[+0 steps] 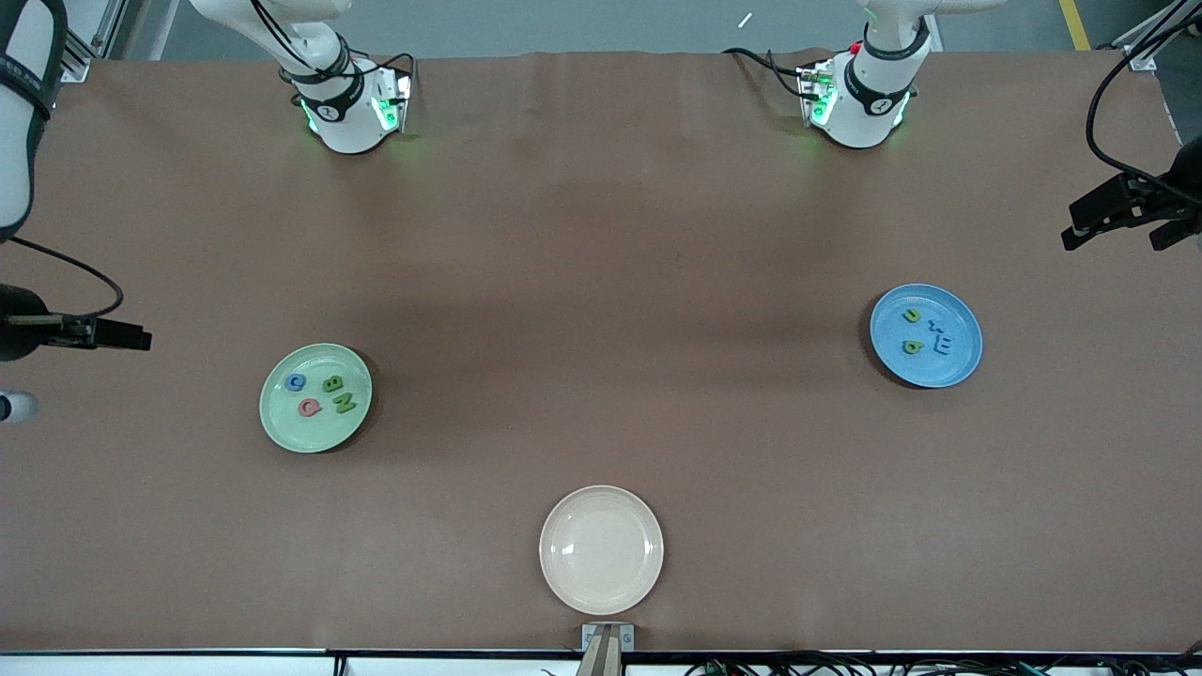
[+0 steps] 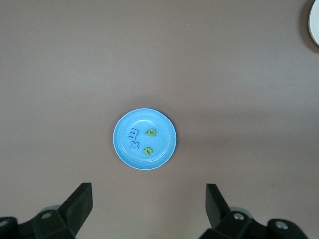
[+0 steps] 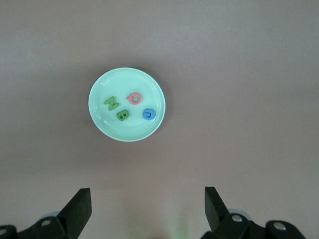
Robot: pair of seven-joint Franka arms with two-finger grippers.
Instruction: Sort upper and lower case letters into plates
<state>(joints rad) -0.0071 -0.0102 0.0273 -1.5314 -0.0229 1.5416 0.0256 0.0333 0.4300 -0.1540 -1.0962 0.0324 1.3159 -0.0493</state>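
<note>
The mint green plate (image 1: 291, 424) (image 3: 127, 82) lies toward the right arm's end of the table. It holds several upper case letters: a blue C (image 1: 296, 381), a green B (image 1: 332, 383), a pink Q (image 1: 310, 407) and a green N (image 1: 345, 403). The sky blue plate (image 1: 960, 317) (image 2: 165, 142) lies toward the left arm's end and holds several small green and blue lower case letters (image 1: 943, 345). My right gripper (image 1: 139, 337) (image 3: 146, 191) hangs open and empty high over its end of the table. My left gripper (image 1: 1080, 225) (image 2: 148, 188) hangs open and empty high over its own end.
A cream-white plate (image 1: 601, 549) (image 2: 315, 22) with nothing in it sits nearest the front camera, midway along the table. The arms' bases (image 1: 352, 108) (image 1: 859, 99) stand at the table's back edge. Brown cloth covers the table (image 1: 601, 310).
</note>
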